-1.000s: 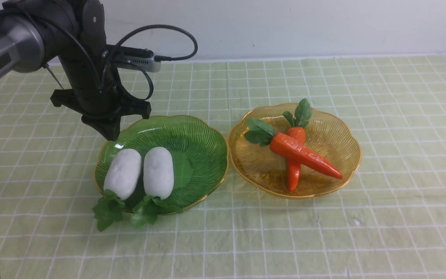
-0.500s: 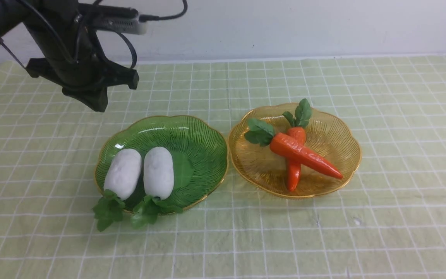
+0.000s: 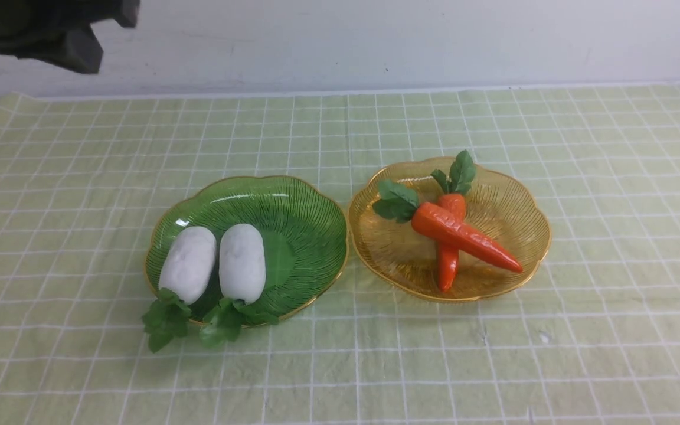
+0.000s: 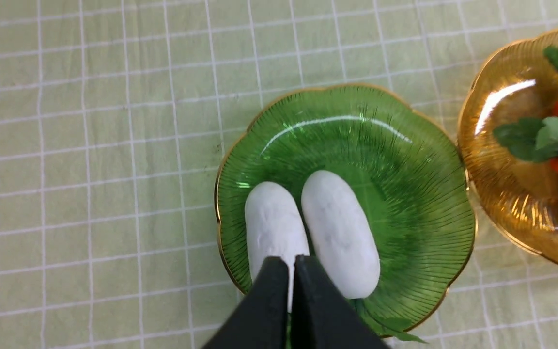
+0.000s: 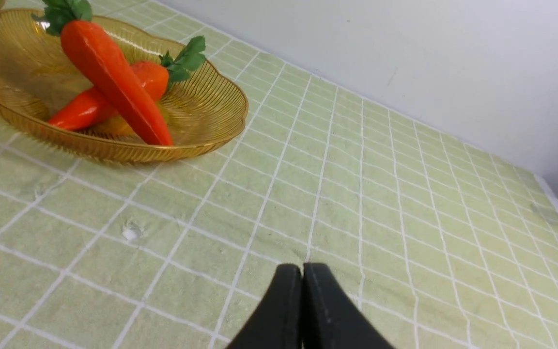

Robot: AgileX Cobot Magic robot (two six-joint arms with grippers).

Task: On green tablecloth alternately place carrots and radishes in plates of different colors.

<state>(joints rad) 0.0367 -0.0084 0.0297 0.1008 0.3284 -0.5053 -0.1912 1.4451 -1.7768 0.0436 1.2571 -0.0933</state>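
While radishes (image 3: 213, 264) fill green plate (image 3: 310, 218), carrots (image 3: 458, 236) fill amber plate (image 3: 517, 195)

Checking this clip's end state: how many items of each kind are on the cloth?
Carrots: 2, one crossed over the other
Radishes: 2
Plates: 2, green and amber
Total: 6

Little of the robot shows. In the front view, only a matte black, blocky, angular part of the left arm (image 3: 51, 29) is visible at the upper corner, too cropped to make out cables or markings. The left end effector (image 4: 291, 271) ends in two smooth, matte black, wedge-shaped fingers (image 4: 271, 291) with rounded tips. The right end effector (image 5: 302, 278) has matching plain black tapered fingers (image 5: 325, 300), without screws or lettering visible.
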